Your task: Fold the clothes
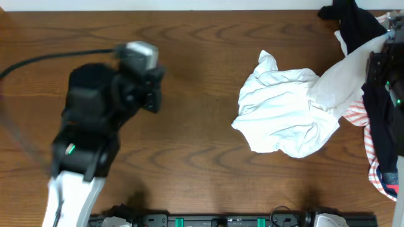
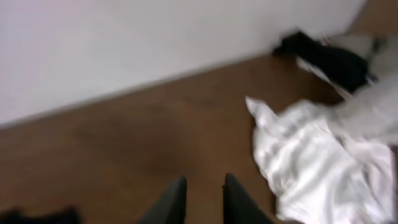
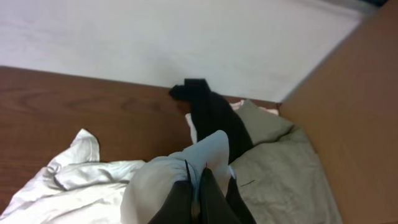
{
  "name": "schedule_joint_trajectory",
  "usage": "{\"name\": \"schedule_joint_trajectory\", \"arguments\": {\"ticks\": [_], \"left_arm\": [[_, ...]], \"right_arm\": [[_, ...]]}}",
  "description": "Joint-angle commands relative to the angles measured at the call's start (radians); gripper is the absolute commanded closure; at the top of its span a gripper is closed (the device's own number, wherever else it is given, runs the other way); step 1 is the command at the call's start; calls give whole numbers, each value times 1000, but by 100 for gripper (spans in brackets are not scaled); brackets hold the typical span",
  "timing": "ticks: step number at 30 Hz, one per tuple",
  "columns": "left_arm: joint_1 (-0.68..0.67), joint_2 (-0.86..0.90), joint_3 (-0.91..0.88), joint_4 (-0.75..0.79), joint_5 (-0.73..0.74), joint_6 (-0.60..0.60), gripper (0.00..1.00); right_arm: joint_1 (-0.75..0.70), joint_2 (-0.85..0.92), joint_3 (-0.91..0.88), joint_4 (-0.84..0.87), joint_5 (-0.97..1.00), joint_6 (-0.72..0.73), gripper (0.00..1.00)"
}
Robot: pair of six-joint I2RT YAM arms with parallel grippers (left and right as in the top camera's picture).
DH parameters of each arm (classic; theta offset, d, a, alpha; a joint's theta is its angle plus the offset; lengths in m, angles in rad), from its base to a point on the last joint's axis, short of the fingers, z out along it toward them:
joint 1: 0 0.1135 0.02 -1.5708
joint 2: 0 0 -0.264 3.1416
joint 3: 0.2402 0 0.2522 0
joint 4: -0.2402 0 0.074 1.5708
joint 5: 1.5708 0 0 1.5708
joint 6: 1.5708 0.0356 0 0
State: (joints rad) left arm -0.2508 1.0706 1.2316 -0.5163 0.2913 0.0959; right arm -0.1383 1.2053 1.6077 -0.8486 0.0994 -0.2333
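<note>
Most of the clothes lie on the right half of the table. A large wrinkled white shirt [image 1: 284,113] is bunched up in a heap, and one part of it is drawn up toward the right edge. My right gripper [image 3: 198,177] is shut on that raised white fold and shows at the right edge in the overhead view [image 1: 374,57]. My left gripper [image 2: 204,186] hovers over bare wood, well left of the white shirt [image 2: 317,162]. Its jaws stand a little apart with nothing between them. From overhead the left arm is blurred, with the left gripper [image 1: 154,88] at its end.
A black garment [image 1: 353,19] lies at the back right corner, and a red-striped one [image 1: 379,170] sits under dark cloth along the right edge. A beige garment [image 3: 280,168] lies beside the black garment [image 3: 211,112]. A white wall [image 2: 155,37] backs the table.
</note>
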Motion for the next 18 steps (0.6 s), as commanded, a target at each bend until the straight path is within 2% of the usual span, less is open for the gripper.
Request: {"name": "schedule_joint_trajectory", "arguments": {"ticks": [1, 5, 10, 18], "left_arm": [[-102, 128, 1, 5, 49, -11, 78], [-241, 263, 1, 3, 49, -16, 67], [-410, 422, 1, 2, 49, -101, 36], [-633, 643, 1, 84, 49, -88, 28]], "right_arm": [[-5, 21, 15, -5, -21, 20, 99], [-5, 33, 15, -13, -21, 19, 99], [-5, 35, 15, -11, -21, 19, 99], [-5, 35, 15, -12, -22, 20, 99]]}}
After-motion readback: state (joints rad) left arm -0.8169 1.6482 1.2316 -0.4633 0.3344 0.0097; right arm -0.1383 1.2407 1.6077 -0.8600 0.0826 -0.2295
